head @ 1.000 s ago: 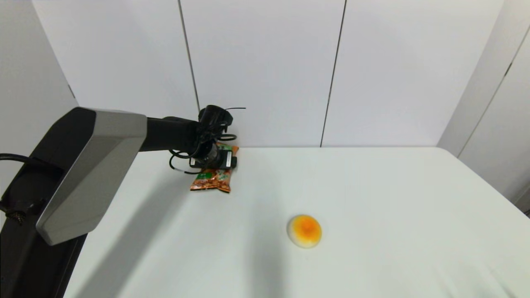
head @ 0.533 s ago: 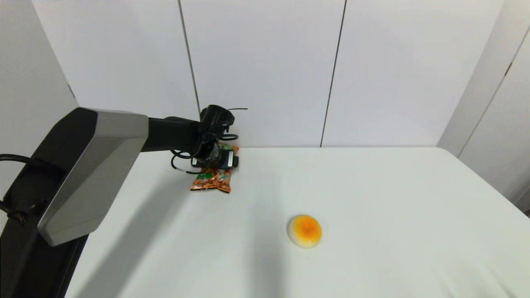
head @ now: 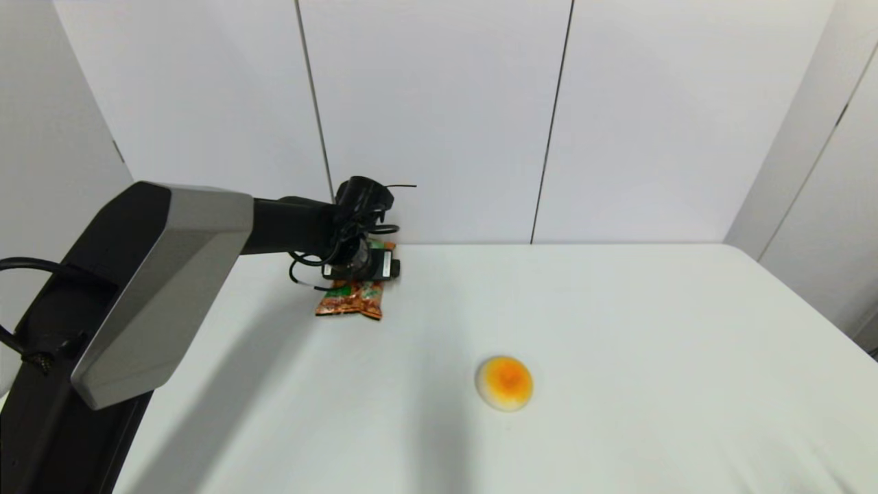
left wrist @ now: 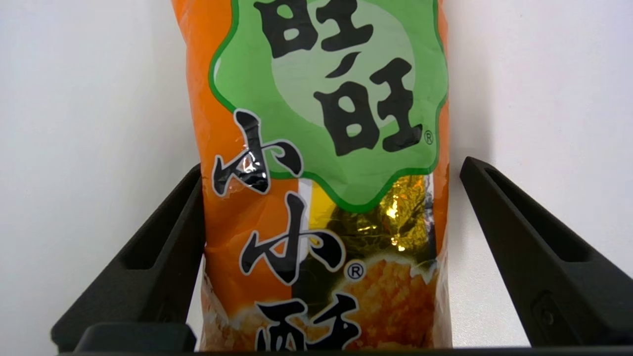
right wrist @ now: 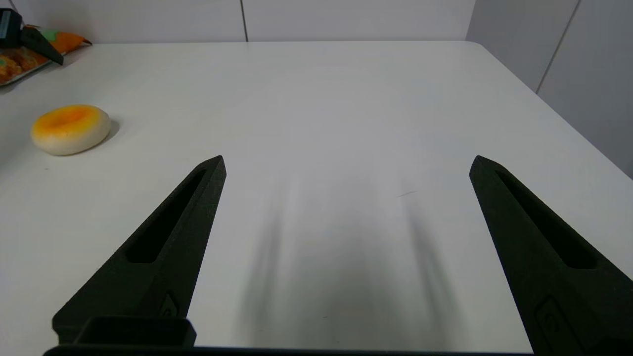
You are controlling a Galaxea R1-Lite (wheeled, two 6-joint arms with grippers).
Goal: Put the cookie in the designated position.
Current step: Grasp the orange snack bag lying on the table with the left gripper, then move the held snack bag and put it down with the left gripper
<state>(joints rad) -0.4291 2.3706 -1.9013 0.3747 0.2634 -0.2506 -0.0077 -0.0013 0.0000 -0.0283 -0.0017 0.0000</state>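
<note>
My left gripper [left wrist: 326, 257] sits wide open around the cookie [left wrist: 321, 173], not squeezing.
Next, I judge, I pinch it and lift; my right gripper [right wrist: 346, 257] waits open.

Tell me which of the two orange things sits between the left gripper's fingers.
The cookie, the flat orange packet with a green label; the round white-rimmed dome lies apart, nearer the robot.

The cookie [head: 351, 300], a glossy orange pillow packet with a green label and black Chinese characters (brown snack pieces pictured below), lies flat on the white table's far left, near the back wall.
</note>
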